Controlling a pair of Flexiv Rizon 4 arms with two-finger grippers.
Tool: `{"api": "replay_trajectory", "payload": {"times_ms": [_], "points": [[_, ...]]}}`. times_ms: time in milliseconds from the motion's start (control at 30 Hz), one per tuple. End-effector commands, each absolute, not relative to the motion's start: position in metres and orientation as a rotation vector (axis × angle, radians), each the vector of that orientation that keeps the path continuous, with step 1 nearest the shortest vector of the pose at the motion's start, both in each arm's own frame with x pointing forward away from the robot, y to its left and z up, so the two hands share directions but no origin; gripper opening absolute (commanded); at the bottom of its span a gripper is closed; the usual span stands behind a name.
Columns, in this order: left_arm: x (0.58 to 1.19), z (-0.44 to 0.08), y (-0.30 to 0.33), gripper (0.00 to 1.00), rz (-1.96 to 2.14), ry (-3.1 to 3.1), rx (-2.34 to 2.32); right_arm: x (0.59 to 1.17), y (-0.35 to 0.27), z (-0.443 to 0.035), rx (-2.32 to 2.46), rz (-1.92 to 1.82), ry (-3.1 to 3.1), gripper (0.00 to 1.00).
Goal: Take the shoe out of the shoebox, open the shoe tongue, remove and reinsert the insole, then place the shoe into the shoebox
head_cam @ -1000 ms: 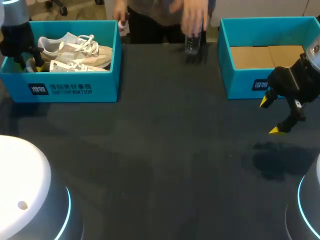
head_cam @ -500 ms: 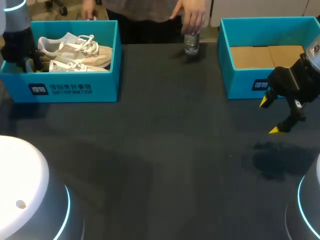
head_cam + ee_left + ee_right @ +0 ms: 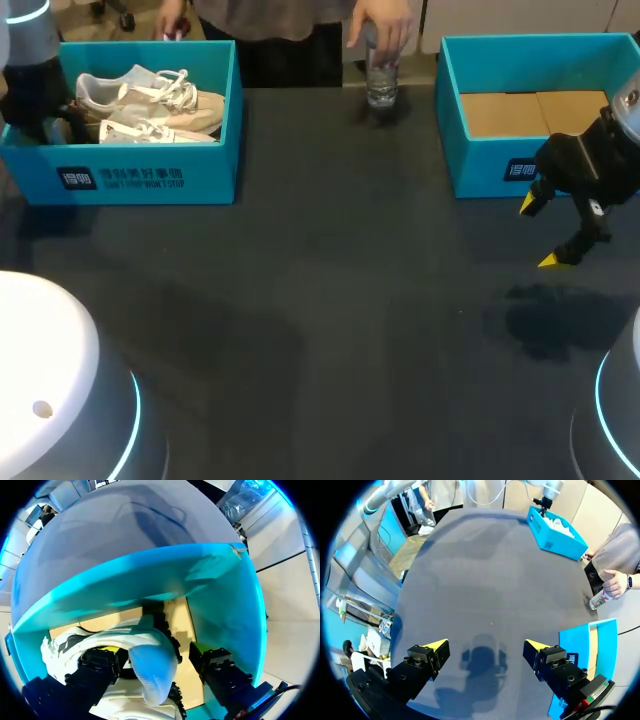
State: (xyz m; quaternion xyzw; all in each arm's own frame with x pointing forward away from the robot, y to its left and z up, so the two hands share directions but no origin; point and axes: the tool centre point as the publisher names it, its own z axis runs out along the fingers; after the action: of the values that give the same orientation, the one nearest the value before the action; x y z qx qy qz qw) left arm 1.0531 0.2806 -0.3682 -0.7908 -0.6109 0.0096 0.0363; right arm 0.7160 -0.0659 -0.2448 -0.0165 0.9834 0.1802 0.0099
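Note:
Two beige-and-white lace-up shoes lie in the teal shoebox at the table's far left. My left gripper is down inside that box at its left end. In the left wrist view, the left gripper stands open astride the heel of one shoe. One finger is close against the heel and the other stands a little apart from it. My right gripper hovers open and empty above the table, just in front of the second teal box.
The second teal box at the far right holds only a cardboard floor. A person's hand holds a clear water bottle at the table's far edge, between the boxes. The dark tabletop stretches ahead of my right gripper.
My left gripper has shifted slightly at the left end of the shoebox. The person's hand has drawn the bottle a little toward the far edge. The right arm has not moved.

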Motion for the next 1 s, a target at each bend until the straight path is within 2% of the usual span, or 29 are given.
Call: {"api": "replay_trajectory", "payload": {"times_ms": [33,67,100,133,267,300,367,567,1000], "points": [[1.055,-0.37,0.281,0.73,0.034,-1.881,-2.418,0.716,-0.065,-0.246,-0.05,0.559,3.07,1.0],[1.056,-0.371,0.281,0.67,0.035,-1.882,-2.412,0.716,-0.065,-0.246,-0.05,0.559,3.07,1.0],[1.056,-0.372,0.281,0.67,0.036,-1.883,-2.411,0.716,-0.065,-0.246,-0.05,0.559,3.07,1.0],[1.056,-0.372,0.282,0.5,0.041,-1.885,-2.407,0.716,-0.065,-0.246,-0.05,0.559,3.07,1.0],[1.055,-0.373,0.283,0.35,0.059,-1.885,-2.389,0.716,-0.065,-0.246,-0.05,0.559,3.07,1.0],[1.055,-0.373,0.283,0.27,0.059,-1.887,-2.385,0.716,-0.065,-0.246,-0.05,0.559,3.07,1.0],[1.055,-0.373,0.283,0.02,0.06,-1.889,-2.373,0.716,-0.065,-0.246,-0.05,0.559,3.07,1.0],[1.053,-0.363,0.285,0.0,0.017,-1.854,-2.362,0.716,-0.065,-0.246,-0.05,0.559,3.07,1.0],[1.06,-0.297,0.291,0.0,-0.001,-1.795,-2.322,0.716,-0.065,-0.246,-0.05,0.559,3.07,1.0]]}}
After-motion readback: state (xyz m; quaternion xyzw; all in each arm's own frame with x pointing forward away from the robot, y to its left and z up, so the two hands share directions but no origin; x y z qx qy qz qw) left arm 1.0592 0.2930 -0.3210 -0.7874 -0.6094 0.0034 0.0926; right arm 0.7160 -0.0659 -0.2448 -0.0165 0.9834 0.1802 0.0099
